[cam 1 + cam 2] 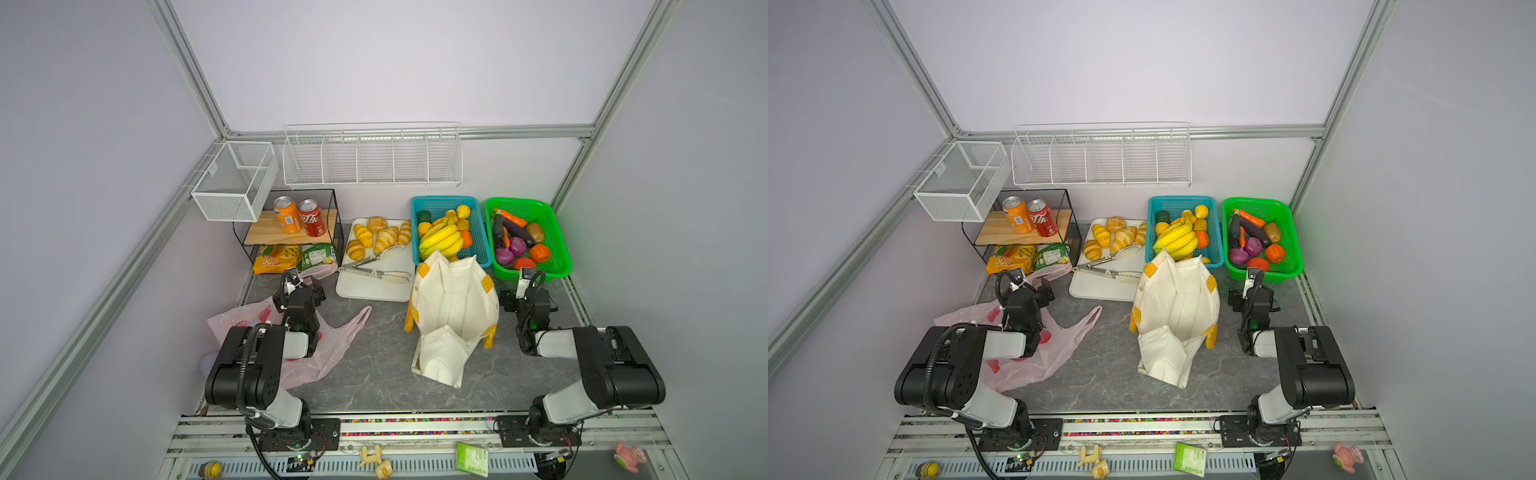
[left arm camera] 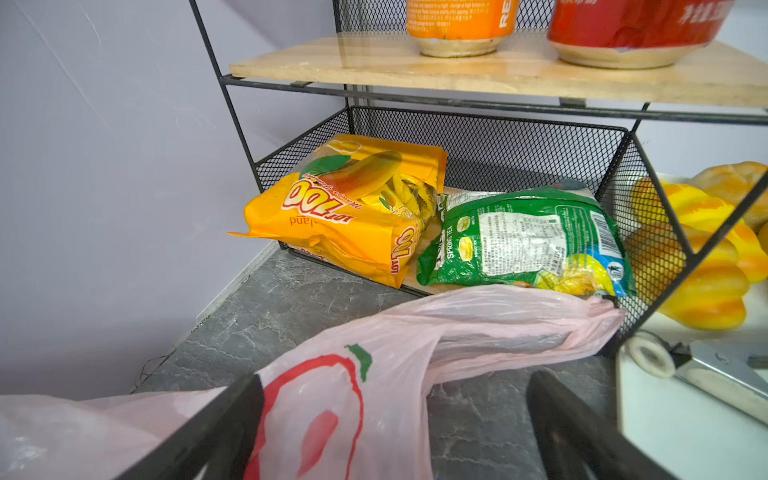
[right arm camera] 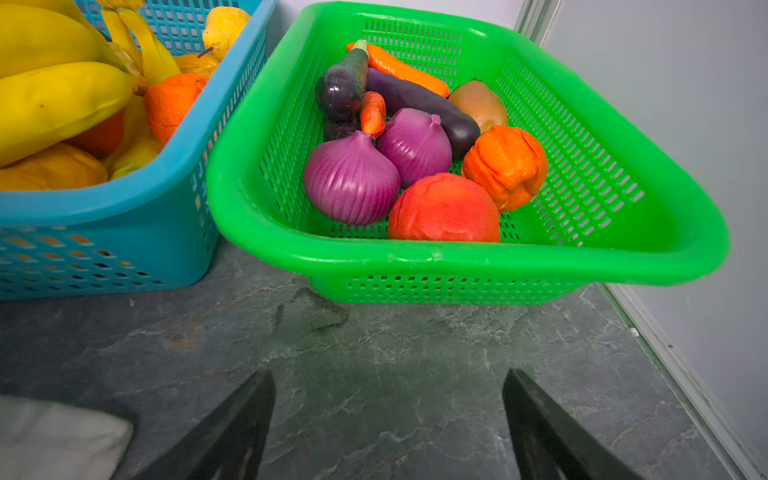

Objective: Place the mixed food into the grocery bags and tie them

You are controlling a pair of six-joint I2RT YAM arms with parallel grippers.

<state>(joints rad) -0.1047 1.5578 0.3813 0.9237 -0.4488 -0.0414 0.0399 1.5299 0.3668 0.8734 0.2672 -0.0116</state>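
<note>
Cream tote (image 1: 453, 307) stands mouth-up, long axis far-to-near; left tool (image 2: 395, 378), right tool (image 3: 388, 374) released, empty.

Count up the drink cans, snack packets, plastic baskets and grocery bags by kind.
Drink cans: 2, orange soda can, red cola can
Snack packets: 2, yellow packet, green packet
Plastic baskets: 2, blue basket, green basket
Grocery bags: 2, pink plastic bag, cream canvas tote
Total: 8

green basket (image 3: 457, 262) of onions (image 3: 351, 183) and eggplant (image 3: 419, 102) — croissants (image 1: 385, 240) on white tray (image 1: 370, 289), tongs (image 1: 386, 274) alongside
</note>
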